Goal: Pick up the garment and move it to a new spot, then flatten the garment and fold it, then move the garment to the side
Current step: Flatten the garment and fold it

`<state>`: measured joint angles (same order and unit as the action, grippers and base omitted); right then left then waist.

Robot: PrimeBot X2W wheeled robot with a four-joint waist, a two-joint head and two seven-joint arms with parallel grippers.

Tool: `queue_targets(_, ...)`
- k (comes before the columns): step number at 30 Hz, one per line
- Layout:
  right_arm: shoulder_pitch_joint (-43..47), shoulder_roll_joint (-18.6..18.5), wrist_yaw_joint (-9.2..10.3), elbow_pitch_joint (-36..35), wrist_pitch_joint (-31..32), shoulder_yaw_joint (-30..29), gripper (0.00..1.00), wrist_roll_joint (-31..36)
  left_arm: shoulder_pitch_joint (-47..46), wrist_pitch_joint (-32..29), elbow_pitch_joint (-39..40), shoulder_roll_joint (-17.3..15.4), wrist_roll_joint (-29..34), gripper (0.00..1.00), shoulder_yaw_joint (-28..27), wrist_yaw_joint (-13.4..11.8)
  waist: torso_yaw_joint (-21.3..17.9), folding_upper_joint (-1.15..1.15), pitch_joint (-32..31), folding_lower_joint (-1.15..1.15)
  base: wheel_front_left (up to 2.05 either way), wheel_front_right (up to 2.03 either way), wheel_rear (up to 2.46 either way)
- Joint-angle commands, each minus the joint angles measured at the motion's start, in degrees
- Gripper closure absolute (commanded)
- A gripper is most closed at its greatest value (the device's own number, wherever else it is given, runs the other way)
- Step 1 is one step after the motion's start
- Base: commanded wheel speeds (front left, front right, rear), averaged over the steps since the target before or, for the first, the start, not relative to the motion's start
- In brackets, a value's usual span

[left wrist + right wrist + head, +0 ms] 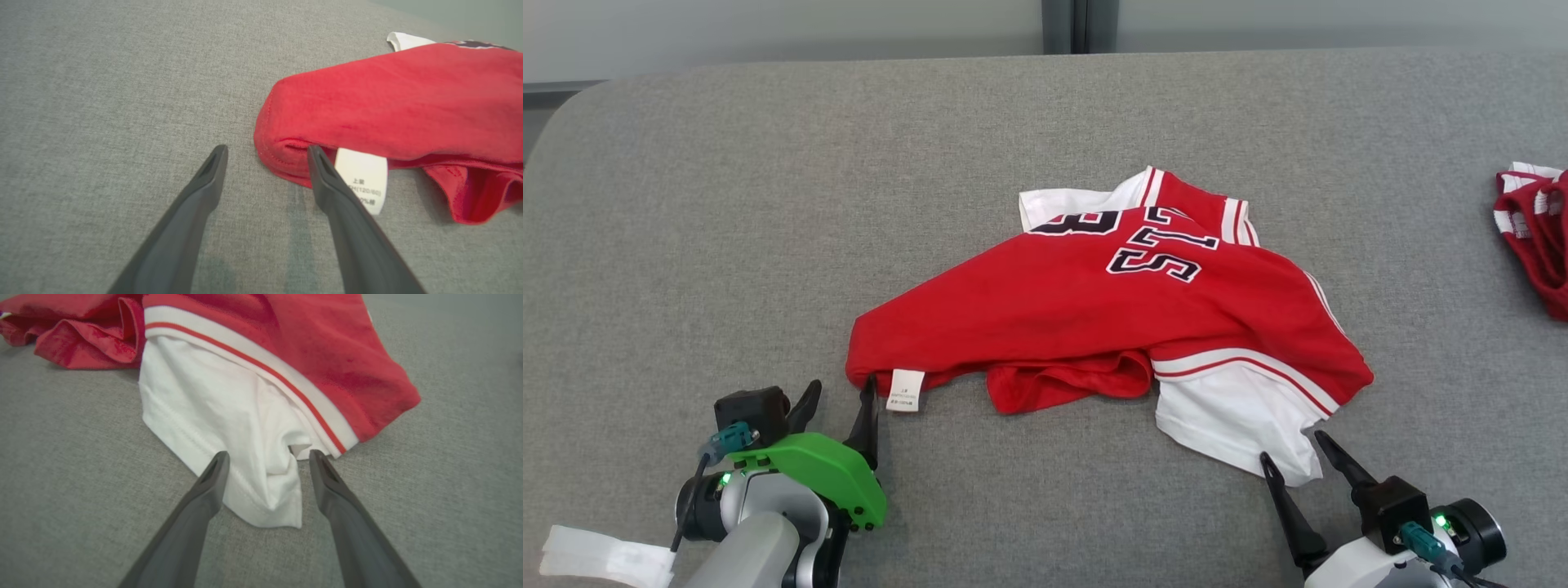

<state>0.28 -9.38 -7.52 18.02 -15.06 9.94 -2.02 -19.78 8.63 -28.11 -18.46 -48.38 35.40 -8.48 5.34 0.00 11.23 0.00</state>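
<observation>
The garment (1094, 310) is a red jersey with white trim, white sleeves and black lettering, lying crumpled in the middle of the grey surface. My left gripper (843, 392) stands open at its near left corner, beside the white care label (906, 389); in the left wrist view the red corner (282, 151) sits just ahead of the open left gripper (266, 152), with the label (363, 179) behind one finger. My right gripper (1294, 447) is open at the white sleeve (1233, 416). In the right wrist view the sleeve's tip (261, 486) lies between the open fingers of the right gripper (267, 456).
A second red and white garment (1535, 233) lies at the right edge of the grey fabric-covered table (727, 204). The table's far edge meets a pale wall. Bare grey surface stretches to the left and behind the jersey.
</observation>
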Motion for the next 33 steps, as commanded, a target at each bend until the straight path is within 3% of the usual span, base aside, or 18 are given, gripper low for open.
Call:
queue_targets(1,0.9,-0.3,0.07,0.1,-0.2,0.1,0.00,-0.3,-0.9,0.2,-0.5,0.2,-0.6,0.00,0.0,0.4,0.0,0.00,-0.2,0.00,0.00,0.00,0.00)
queue_targets(22,-3.6,-1.8,0.07,4.8,0.0,4.1,0.00,-3.5,-7.6,0.0,-11.7,4.0,-1.2,0.00,1.8,6.3,-0.3,0.00,1.9,0.00,0.00,0.00,0.00)
queue_targets(23,-3.9,-1.8,0.08,5.3,0.0,4.3,0.09,-3.6,-8.0,0.0,-12.1,4.3,-1.1,0.16,2.0,6.7,-0.4,0.00,2.0,0.00,0.00,0.00,0.00)
queue_targets(24,-4.3,-1.8,0.08,5.8,0.0,4.5,0.32,-3.8,-8.4,0.3,-12.6,4.5,-1.1,0.55,2.0,7.0,-0.5,0.00,2.0,0.00,0.00,0.00,0.00)
queue_targets(25,-4.5,-1.7,0.08,6.6,0.3,4.8,0.57,-4.3,-8.8,0.5,-12.9,4.8,-1.0,0.71,2.2,7.5,-0.5,0.00,1.9,0.00,0.00,0.00,0.00)
queue_targets(26,-4.8,-1.6,0.07,7.3,1.0,5.5,1.00,-5.0,-9.0,0.6,-13.3,5.0,-1.0,1.00,2.5,8.1,-0.6,0.00,1.8,0.00,0.00,0.00,0.00)
queue_targets(33,-7.3,-2.0,0.08,5.4,1.5,4.7,1.00,-14.9,-8.1,0.8,-11.9,3.5,-1.3,1.00,2.6,10.0,-2.0,0.00,0.3,0.00,0.00,0.00,0.00)
